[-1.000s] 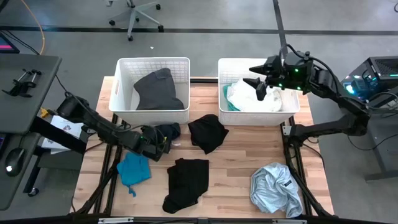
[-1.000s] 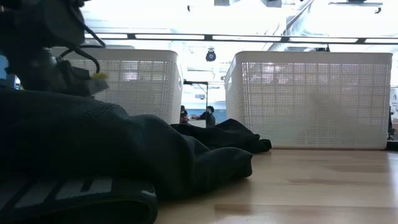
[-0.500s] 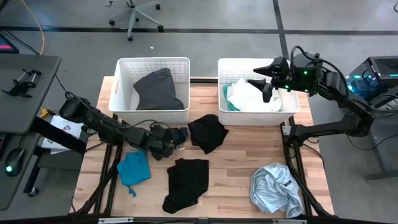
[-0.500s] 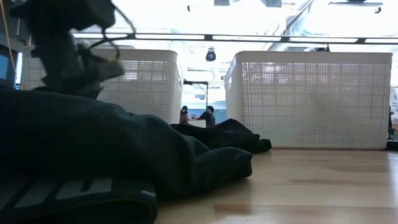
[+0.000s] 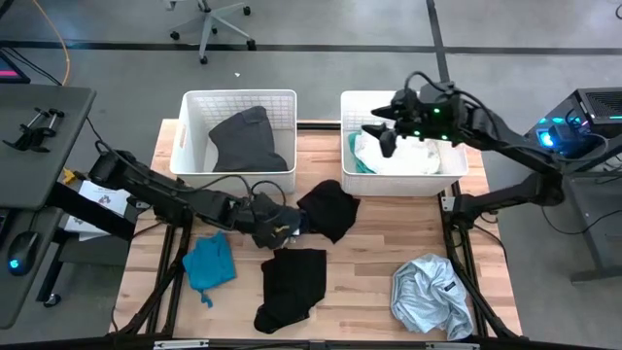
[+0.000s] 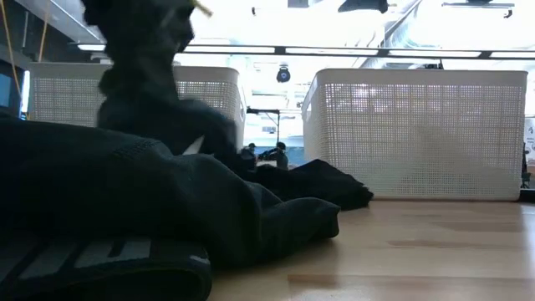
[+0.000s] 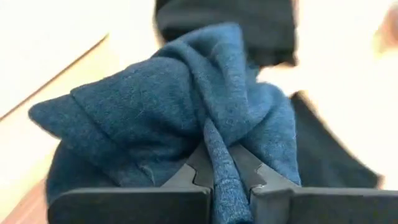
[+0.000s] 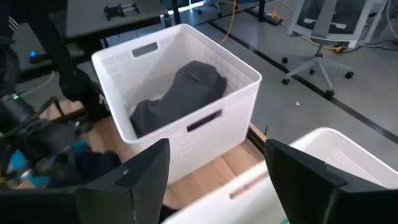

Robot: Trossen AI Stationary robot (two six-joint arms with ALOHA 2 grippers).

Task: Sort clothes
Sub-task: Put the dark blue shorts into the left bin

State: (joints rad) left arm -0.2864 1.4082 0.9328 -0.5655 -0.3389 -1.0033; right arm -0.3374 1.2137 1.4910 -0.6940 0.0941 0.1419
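My left gripper (image 5: pixel 279 227) is near the table's middle, shut on a navy garment (image 7: pixel 186 106), which shows as a dark hanging shape in the low view (image 6: pixel 150 92). My right gripper (image 5: pixel 381 126) hovers open over the right basket (image 5: pixel 457 165), which holds a white garment (image 5: pixel 408 154) on a teal one (image 5: pixel 358 165). The left basket (image 5: pixel 191 146) holds a dark grey garment (image 5: pixel 248 139). Lying on the table are a black garment (image 5: pixel 328 207), another black one (image 5: pixel 292 282), a bright blue one (image 5: pixel 209 262) and a pale grey-blue one (image 5: pixel 431 295). My left gripper pinches a bunched fold (image 7: pixel 219 163) of the navy garment between its two fingers, several layers gathered together. The fingers slant down from the table's left. The cloth bulges beyond the fingertips and hangs below them; its lower end is hidden behind the near black garment (image 6: pixel 125 209).
The two white lattice baskets stand side by side along the far edge with a narrow gap between them. Bare wood lies between the black garments and the pale grey-blue one. An office chair (image 5: pixel 209 24) stands on the floor beyond the table.
My left gripper has gone toward the table's right edge and up, rolling its wrist, and has taken the navy garment along; the garment is bunched up and raised from the table. My right gripper has drifted a little toward the table's left over the right basket.
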